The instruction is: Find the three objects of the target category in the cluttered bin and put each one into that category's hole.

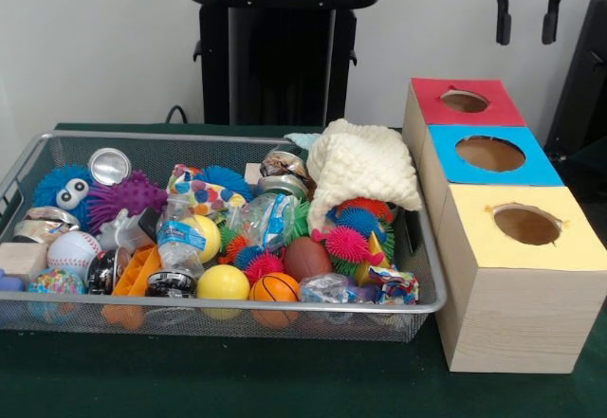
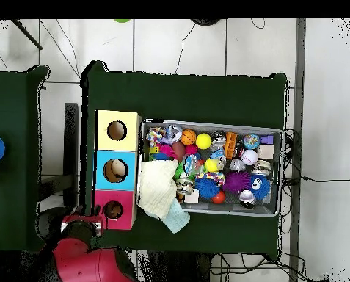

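Observation:
The wire mesh bin [image 1: 237, 306] is full of toys; it also shows in the overhead view [image 2: 279, 172]. Small round balls lie near its front rim: an orange basketball [image 1: 275, 288], a yellow ball [image 1: 224, 282] and a white baseball [image 1: 73, 250]. I see no tiger-striped ball. The red-topped box's hole [image 1: 465, 100] is the farthest in the row, and is nearest the robot in the overhead view [image 2: 114, 210]. My gripper [image 1: 526, 37] hangs open and empty, above and to the right of the red box, away from the bin.
A blue-topped box [image 1: 490, 154] and a yellow-topped box [image 1: 526, 224] stand in line with the red one. A cream knitted cloth [image 1: 360, 167] drapes over the bin's end beside the boxes. Spiky pom balls [image 1: 128, 198], bottles and tins fill the bin.

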Robot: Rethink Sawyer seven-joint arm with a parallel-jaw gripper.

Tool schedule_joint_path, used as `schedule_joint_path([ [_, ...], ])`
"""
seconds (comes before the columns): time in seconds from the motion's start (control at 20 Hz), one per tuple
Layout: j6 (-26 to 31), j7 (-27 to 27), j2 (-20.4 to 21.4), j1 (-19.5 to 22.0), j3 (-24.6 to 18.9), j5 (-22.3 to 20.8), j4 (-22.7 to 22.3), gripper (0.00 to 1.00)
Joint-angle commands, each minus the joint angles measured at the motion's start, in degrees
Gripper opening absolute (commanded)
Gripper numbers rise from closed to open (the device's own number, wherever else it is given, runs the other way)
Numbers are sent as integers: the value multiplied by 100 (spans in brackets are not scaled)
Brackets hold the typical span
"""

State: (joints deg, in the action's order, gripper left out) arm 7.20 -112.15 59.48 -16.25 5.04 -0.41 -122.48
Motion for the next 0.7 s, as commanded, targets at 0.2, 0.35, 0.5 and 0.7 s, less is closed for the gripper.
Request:
schedule_joint_path([
  [0.2, 661, -543, -444, 174, 370, -49, 896, 100],
  [0.35, 678, -443, -493, 479, 316, -51, 947, 100],
  [0.5, 710, -414, -521, 704, 265, -48, 918, 100],
  [0.7, 613, -300, -529, 1105, 83, -114, 875, 100],
])
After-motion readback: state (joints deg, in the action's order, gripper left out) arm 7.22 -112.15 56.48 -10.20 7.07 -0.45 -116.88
